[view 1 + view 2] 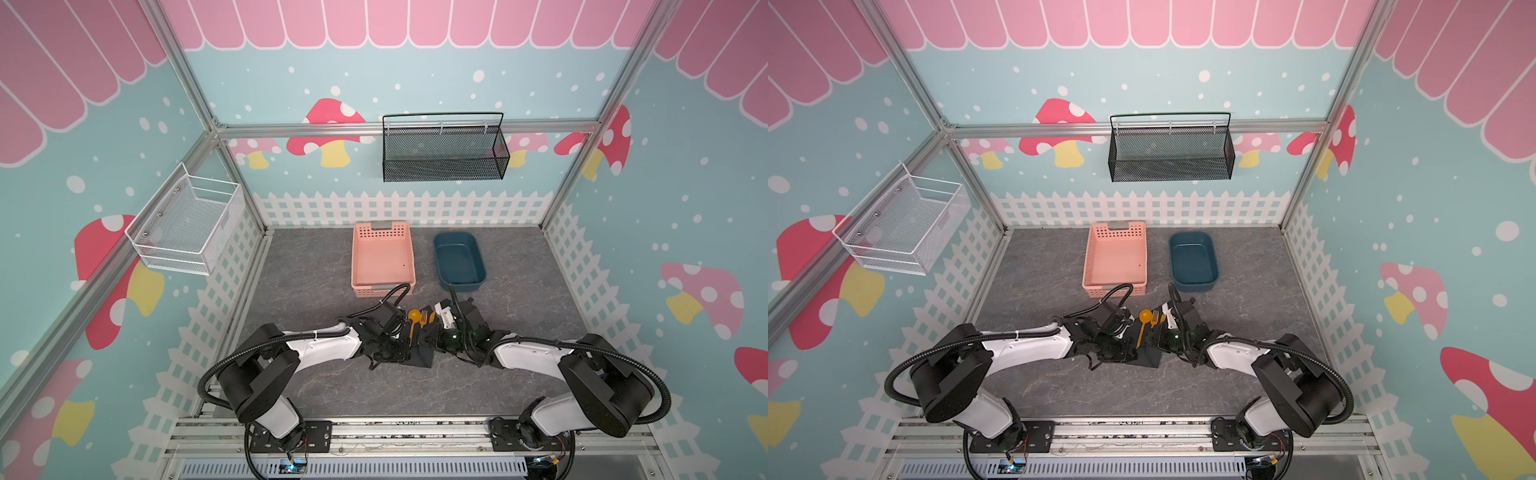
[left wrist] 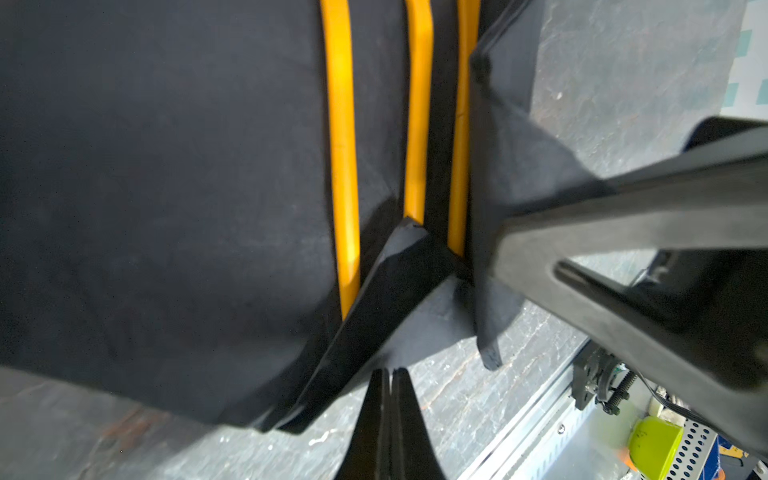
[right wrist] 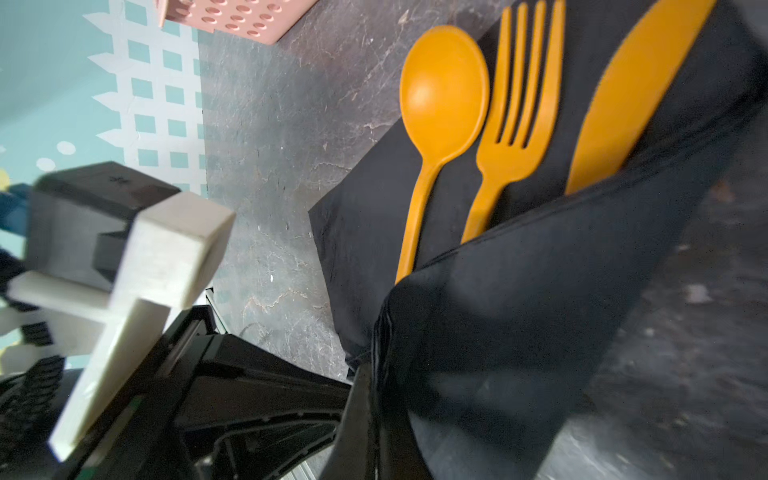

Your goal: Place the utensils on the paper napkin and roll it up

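Pink basket (image 1: pixel 383 262) beside blue tub (image 1: pixel 459 259), black mesh rack (image 1: pixel 444 162) on back wall, white wire basket (image 1: pixel 187 224)

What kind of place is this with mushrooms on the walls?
Probably a robot practice booth, decorated like a playhouse: a metal frame holds mushroom wallpaper, and the left arm and right arm are bolted to a front rail.

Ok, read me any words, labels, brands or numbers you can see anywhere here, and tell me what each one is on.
No readable text anywhere.
The pink basket, blue tub, utensils and paper napkin: no print.
Small mark on a black block in the right wrist view: too blurred to read.
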Robot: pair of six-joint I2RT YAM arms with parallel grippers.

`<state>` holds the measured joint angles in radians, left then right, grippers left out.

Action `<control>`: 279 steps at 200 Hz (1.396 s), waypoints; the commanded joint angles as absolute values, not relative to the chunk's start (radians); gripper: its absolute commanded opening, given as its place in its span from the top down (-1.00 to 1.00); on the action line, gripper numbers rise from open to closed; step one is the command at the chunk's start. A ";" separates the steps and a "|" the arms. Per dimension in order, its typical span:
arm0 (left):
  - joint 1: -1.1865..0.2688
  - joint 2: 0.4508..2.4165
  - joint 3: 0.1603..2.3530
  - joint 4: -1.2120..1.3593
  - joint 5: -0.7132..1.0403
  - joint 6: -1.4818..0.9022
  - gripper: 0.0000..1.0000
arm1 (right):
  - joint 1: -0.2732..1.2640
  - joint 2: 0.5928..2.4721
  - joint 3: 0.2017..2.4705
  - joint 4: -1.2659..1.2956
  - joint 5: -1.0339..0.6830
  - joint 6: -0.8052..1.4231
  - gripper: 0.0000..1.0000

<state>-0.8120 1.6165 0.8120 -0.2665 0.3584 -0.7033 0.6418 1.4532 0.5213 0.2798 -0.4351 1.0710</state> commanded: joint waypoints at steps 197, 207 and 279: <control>-0.808 1.698 0.803 -0.190 0.374 -0.707 0.92 | 0.664 1.612 0.597 0.380 -0.503 1.083 0.97; -0.807 1.700 0.802 -0.189 0.375 -0.708 0.93 | 0.665 1.627 0.598 0.386 -0.505 1.082 0.98; -0.808 1.702 0.799 -0.181 0.382 -0.715 0.92 | 0.665 1.682 0.570 0.488 -0.504 1.105 0.98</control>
<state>-0.8120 1.6852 0.8116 -0.1955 0.3752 -0.7044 0.6567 1.6611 0.5793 0.4053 -0.4992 1.0763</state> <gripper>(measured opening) 0.047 0.046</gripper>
